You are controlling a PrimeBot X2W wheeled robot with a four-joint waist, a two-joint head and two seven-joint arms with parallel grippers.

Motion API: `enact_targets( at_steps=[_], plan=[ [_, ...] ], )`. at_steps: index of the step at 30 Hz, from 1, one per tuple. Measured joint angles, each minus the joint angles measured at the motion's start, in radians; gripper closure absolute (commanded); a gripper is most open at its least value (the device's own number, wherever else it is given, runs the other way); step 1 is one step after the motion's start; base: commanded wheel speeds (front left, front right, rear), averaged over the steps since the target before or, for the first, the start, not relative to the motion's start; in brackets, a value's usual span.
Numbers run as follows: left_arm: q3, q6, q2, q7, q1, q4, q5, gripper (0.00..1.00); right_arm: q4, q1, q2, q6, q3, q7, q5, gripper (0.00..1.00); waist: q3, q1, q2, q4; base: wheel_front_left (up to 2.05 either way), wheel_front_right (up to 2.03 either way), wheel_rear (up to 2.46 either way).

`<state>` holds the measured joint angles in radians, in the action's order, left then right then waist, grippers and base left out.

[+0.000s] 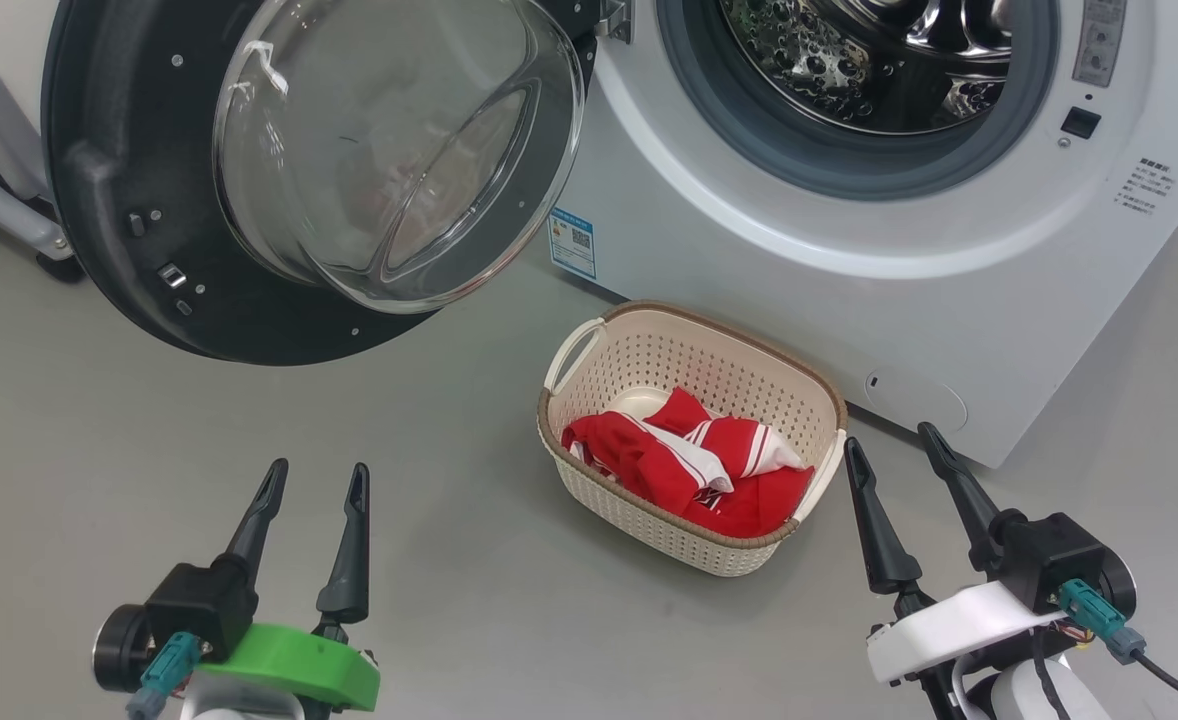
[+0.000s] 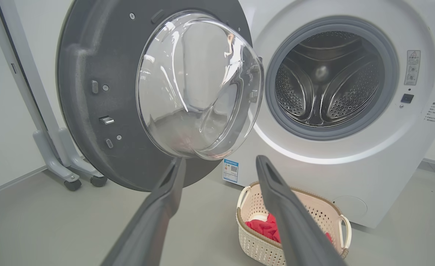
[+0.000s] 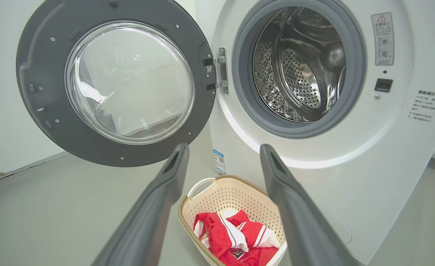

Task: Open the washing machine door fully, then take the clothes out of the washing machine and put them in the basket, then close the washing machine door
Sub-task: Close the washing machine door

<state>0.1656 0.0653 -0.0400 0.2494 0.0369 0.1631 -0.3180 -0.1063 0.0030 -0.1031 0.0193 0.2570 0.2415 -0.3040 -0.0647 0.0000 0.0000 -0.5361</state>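
The washing machine (image 1: pixel 949 260) stands at the back with its steel drum (image 3: pixel 298 66) showing nothing inside. Its door (image 1: pixel 149 200) hangs wide open to the left, glass bowl (image 2: pixel 199 85) bulging toward me. The red and white clothes (image 1: pixel 699 465) lie in the cream basket (image 1: pixel 589 490) on the floor before the machine. My left gripper (image 1: pixel 316 475) is open at the lower left, well clear of the door. My right gripper (image 1: pixel 894 442) is open beside the basket's right end, holding nothing.
A grey wheeled stand (image 2: pixel 69 173) sits behind the open door at the left. Grey floor (image 1: pixel 249 420) spreads between my grippers and the basket. A blue sticker (image 1: pixel 572 243) marks the machine's lower front.
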Motion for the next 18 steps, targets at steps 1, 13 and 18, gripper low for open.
enact_targets(
  at_steps=[1,13,18],
  plan=[
    [0.001,0.0,0.0,0.0,0.0,0.0,0.0,0.0,0.0,0.0,0.0,0.0,0.0,0.0,0.0,0.0,0.001,0.0,0.0,0.0,0.0,0.0,0.0],
    [0.001,0.0,0.0,0.0,-0.001,0.0,0.001,0.0,0.0,0.0,0.001,-0.001,-0.002,0.0,0.0,0.0,0.002,0.0,0.0,0.003,0.0,0.0,0.0],
    [0.001,0.0,0.0,0.0,-0.001,0.001,0.002,1.0,0.0,0.0,0.001,-0.001,0.0,0.0,0.0,0.0,-0.002,0.0,0.0,0.005,0.0,0.0,0.0]
  ],
)
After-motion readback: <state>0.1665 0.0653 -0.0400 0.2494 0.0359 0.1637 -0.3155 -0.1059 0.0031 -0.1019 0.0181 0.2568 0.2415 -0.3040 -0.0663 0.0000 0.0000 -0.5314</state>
